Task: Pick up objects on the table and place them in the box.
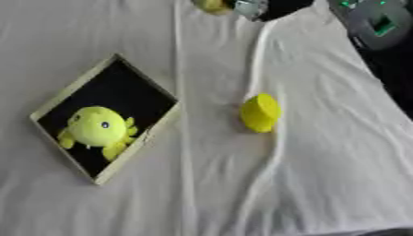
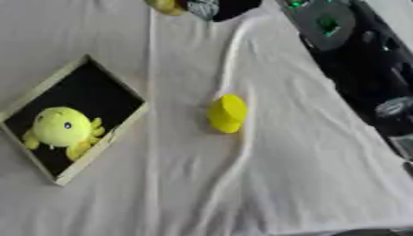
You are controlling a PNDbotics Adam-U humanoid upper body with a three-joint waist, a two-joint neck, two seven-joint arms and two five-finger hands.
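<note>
Plush toy (image 1: 97, 129) already lies in the box (image 1: 53, 103) at left; yellow block (image 1: 260, 113) waits mid-frame on the table (image 1: 322, 175); a hand shows only in part at the top edge, so I cannot tell the fingers' state

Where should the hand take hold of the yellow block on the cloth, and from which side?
Grip the yellow block across its two side faces, coming straight down from above. It lies alone on the white cloth, well apart from the box, so nothing crowds its sides. A cloth fold runs under it, so expect slight wobble.

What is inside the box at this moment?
Inside the box lies one yellow-green plush toy on the dark floor, toward its lower end. The floor under the toy is covered. The yellow object is outside, on the cloth.
</note>
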